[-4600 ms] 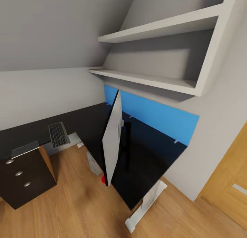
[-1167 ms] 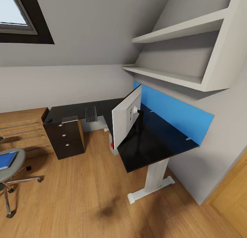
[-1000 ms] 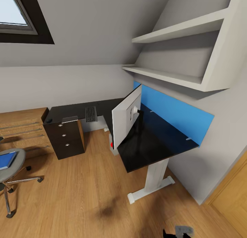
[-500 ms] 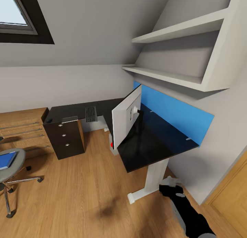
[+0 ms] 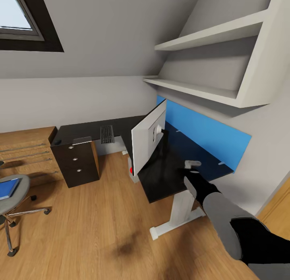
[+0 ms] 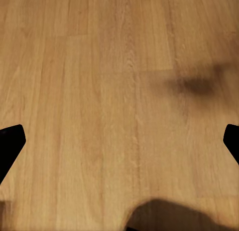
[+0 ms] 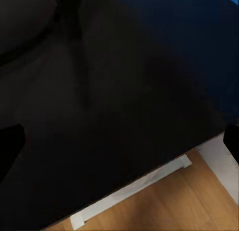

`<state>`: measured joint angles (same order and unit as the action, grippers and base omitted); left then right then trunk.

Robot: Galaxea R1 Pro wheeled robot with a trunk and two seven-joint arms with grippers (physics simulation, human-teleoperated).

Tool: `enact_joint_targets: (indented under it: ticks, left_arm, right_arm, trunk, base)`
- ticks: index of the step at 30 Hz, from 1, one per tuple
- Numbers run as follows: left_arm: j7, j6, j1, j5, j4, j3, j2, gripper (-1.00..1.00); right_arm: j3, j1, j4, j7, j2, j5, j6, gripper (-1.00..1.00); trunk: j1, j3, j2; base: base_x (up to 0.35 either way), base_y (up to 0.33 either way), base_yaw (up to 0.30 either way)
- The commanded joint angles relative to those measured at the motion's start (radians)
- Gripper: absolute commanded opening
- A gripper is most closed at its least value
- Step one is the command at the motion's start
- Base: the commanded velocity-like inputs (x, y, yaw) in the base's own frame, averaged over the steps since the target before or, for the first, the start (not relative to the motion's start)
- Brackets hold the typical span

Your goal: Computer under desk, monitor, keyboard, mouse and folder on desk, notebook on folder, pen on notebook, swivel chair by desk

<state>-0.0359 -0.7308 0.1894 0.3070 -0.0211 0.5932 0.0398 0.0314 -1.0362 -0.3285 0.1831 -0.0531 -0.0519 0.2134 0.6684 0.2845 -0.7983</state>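
Your right arm has come up from the floor beside the pedestal leg and now reaches out over the near end of the desk (image 5: 169, 179); the room and camera have not shifted.

The bedroom around you is grey sloped wall, a skylight (image 5: 16, 17) and wooden floor (image 5: 100, 231). The L-shaped desk runs under the white shelves (image 5: 201, 90), its blue back panel (image 5: 205, 134) against the wall.

The monitor (image 5: 147, 141) stands on the desk but turned, white back toward you and its edge hanging near the desk's front. That is probably why you are reaching here: it looks due for straightening.

The swivel chair (image 5: 12, 199) sits well apart from the desk, with the folder (image 5: 7, 188) lying on its seat, so that move is not yet done. The drawer unit (image 5: 76, 165) stands beneath the far wing, and the keyboard (image 5: 107, 134) lies on that wing, well apart from the monitor. A small dark thing at the far corner may be the mouse (image 5: 57, 142); it is too small to be sure.

Your right forearm stretches forward and slightly down, the right gripper (image 5: 192, 167) hovering above the glossy top just beside the monitor's stand. Its jaws look spread and hold nothing. The left gripper (image 6: 119, 141) points at bare floor, jaws wide and empty.
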Motion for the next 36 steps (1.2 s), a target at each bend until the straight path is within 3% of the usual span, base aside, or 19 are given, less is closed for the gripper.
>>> enact_joint_targets:
  ticks: [1, 10, 18, 25, 36]
  left_arm:
    - [-0.004, -0.004, 0.001, 0.010, 0.001, 0.007, 0.000, 1.00]
    - [-0.005, -0.005, 0.001, 0.010, 0.001, 0.007, 0.001, 1.00]
    - [-0.006, -0.005, 0.001, 0.008, 0.000, 0.010, 0.001, 1.00]
    - [-0.005, -0.005, 0.001, 0.007, 0.000, 0.012, 0.002, 1.00]
    - [-0.005, -0.010, 0.001, 0.006, 0.000, 0.014, 0.001, 1.00]
  right_arm:
    - [0.004, -0.012, 0.005, 0.005, -0.008, -0.005, -0.013, 1.00]
    - [0.006, -0.048, 0.066, 0.002, -0.041, -0.005, -0.243, 1.00]
    - [0.005, -0.053, 0.233, -0.006, -0.045, 0.028, -0.462, 1.00]
    - [0.005, -0.053, 0.254, -0.007, -0.044, 0.072, -0.483, 1.00]
    - [0.004, -0.046, 0.262, -0.011, -0.043, 0.095, -0.529, 1.00]
  trunk:
    - [0.000, 0.001, -0.001]
    - [0.000, 0.001, -0.001]
    - [0.000, 0.001, -0.001]
    - [0.000, 0.001, -0.001]
    - [0.000, 0.001, -0.001]
  base:
    - [0.000, 0.000, 0.000]
    - [0.000, 0.000, 0.000]
    - [0.048, 0.000, 0.000]
    - [0.280, 0.000, 0.000]
    - [0.274, 0.050, 0.000]
